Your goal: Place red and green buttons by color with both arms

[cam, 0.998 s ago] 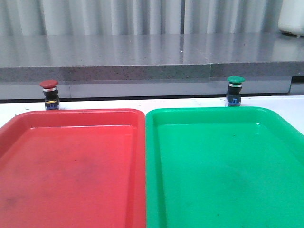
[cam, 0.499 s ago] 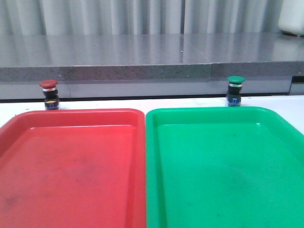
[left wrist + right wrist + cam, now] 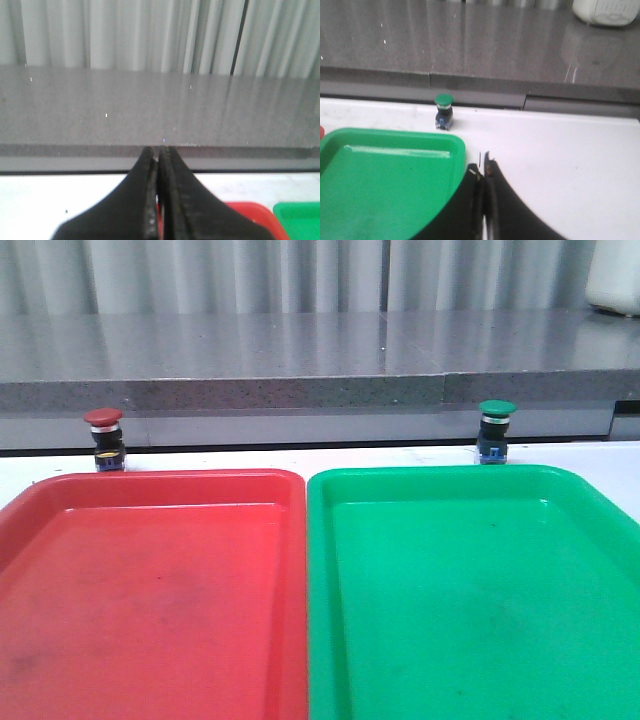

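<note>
Red button: small mushroom push-button with dark red domed cap (image 3: 103, 417), upright on white surface (image 3: 400, 455), just behind far edge of red plastic tray (image 3: 150, 485).
Green button: green-capped push-button (image 3: 495, 408), upright just behind green plastic tray (image 3: 440, 480).
Left gripper (image 3: 158, 152): jaws pressed together, holding nothing.
Right gripper (image 3: 483, 169): jaws closed, empty, high above the table.

left gripper (image 3: 159, 155) — jaws pressed together, empty | right gripper (image 3: 484, 167) — jaws together, empty
</note>
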Controlling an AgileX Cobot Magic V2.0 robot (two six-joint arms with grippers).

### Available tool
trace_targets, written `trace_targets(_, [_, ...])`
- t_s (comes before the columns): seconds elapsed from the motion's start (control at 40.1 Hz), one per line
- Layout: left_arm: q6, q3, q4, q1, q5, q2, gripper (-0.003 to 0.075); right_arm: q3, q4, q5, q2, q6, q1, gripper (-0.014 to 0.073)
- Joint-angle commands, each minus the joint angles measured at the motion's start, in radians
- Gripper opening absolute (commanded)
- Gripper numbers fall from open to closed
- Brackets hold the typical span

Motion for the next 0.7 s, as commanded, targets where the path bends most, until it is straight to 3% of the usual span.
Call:
trace_targets(0.0, [0.001,-0.026,-0.002,0.002,-0.038,0.07,-0.002,-0.033,-0.011,-0.039,0.072,-0.004,-0.006,-0.007])
trace_targets(0.324, [0.001,-0.005,-0.002,0.002,0.016,0.208,-0.002,-0.033,-0.011,-0.032,0.183,-0.009,-0.006,-0.0065])
trace_targets(0.399, [0.001,-0.004,-0.002,0.002,0.018,0.229,-0.0018,-0.033,-0.011,-0.032,0.196,-0.009,-0.006,-0.0029])
trace_targets(0.499, [0.001,-0.004,-0.002,0.002,0.009,0.258,0.0042,-0.033,-0.011,-0.033,0.207,-0.023,-0.006,0.0132])
trace_targets(0.599, [0.001,-0.004,-0.002,0.002,-0.012,0.291,0.0277,-0.033,-0.011,-0.038,0.211,-0.03,-0.006,0.0429])
trace_targets(0.673, [0.001,-0.004,-0.002,0.002,-0.038,0.313,0.0451,-0.033,-0.011,-0.042,0.211,-0.03,-0.006,0.0576])
